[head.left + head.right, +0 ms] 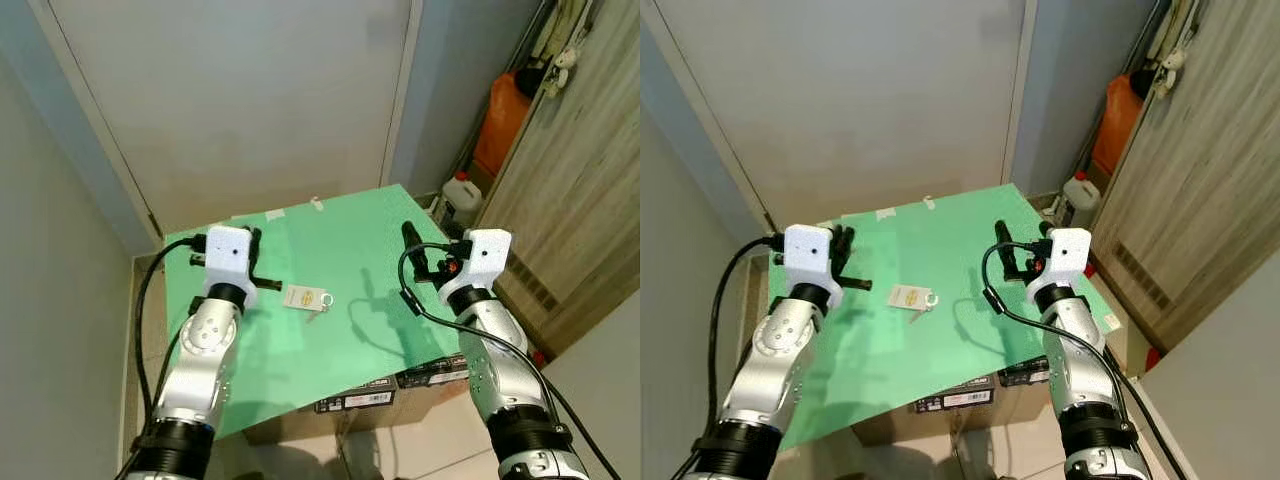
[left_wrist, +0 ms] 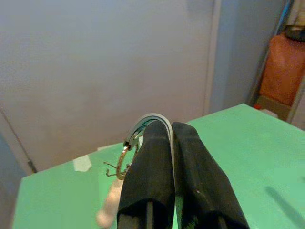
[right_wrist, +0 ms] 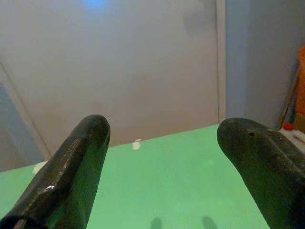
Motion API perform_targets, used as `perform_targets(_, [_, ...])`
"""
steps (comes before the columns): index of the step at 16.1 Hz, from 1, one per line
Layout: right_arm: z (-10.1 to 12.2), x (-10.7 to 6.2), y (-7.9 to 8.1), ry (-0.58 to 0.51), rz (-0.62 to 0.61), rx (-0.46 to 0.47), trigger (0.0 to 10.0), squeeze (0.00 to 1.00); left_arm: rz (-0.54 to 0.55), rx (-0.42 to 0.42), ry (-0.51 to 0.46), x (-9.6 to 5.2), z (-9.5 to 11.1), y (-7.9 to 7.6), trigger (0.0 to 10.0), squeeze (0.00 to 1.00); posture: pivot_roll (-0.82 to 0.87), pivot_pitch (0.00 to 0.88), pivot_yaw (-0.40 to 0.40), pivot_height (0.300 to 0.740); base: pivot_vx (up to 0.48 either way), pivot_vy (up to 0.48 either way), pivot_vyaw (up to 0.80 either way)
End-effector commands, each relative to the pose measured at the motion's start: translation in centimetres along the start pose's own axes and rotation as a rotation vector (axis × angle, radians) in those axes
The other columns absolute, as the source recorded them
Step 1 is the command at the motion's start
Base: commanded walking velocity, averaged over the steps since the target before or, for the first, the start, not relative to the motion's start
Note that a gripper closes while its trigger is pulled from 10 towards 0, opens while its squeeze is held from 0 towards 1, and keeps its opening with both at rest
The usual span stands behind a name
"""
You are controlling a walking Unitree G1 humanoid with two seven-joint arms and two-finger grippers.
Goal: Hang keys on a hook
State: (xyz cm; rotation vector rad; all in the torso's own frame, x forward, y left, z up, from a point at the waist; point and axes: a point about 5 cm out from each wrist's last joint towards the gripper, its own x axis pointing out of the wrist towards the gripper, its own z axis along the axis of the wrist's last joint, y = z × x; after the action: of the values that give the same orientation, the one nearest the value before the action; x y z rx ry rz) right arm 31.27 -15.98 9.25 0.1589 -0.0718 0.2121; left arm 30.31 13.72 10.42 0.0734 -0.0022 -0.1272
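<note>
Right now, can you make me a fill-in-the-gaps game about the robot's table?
1. The flat tabletop is coloured ___.
2. The small cream key tag with its metal ring lies ___ the left gripper and the right gripper.
3. The right gripper is ___, not shut.
4. The big orange container stands on the robot's ___ side.
Missing words: green; between; open; right.

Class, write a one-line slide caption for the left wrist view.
Left gripper shut on a key ring above the green table.
</note>
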Motion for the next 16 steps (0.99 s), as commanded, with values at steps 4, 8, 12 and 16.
perform_targets(4, [-0.17, -0.13, 0.17, 0.015, 0.009, 0.008, 10.0, 0.0, -0.03, -0.032, -0.065, 0.63, 1.41, -0.57, 0.0, 0.0, -0.01, 0.0, 0.034, 0.74, -0.063, 0.0, 0.0])
perform_targets(8, [-0.27, -0.21, 0.16, 0.022, 0.01, 0.008, 10.0, 0.0, -0.029, -0.046, -0.072, 0.56, 1.47, -0.55, 0.0, 0.0, 0.0, 0.0, 0.033, 0.74, 0.0, 0.0, 0.0])
perform_targets(12, [-0.4, -0.11, 0.39, 0.03, 0.019, 0.009, 10.0, 0.0, -0.031, -0.05, -0.078, 0.46, 1.52, -0.48, 0.0, 0.0, 0.0, 0.0, 0.025, 0.74, -0.327, 0.0, 0.0])
perform_targets(16, [-0.52, -0.13, 0.5, 0.038, 0.024, 0.007, 10.0, 0.0, -0.035, -0.045, -0.076, 0.42, 1.49, -0.38, 0.0, 0.0, 0.0, 0.0, 0.024, 0.74, -0.409, 0.0, 0.0])
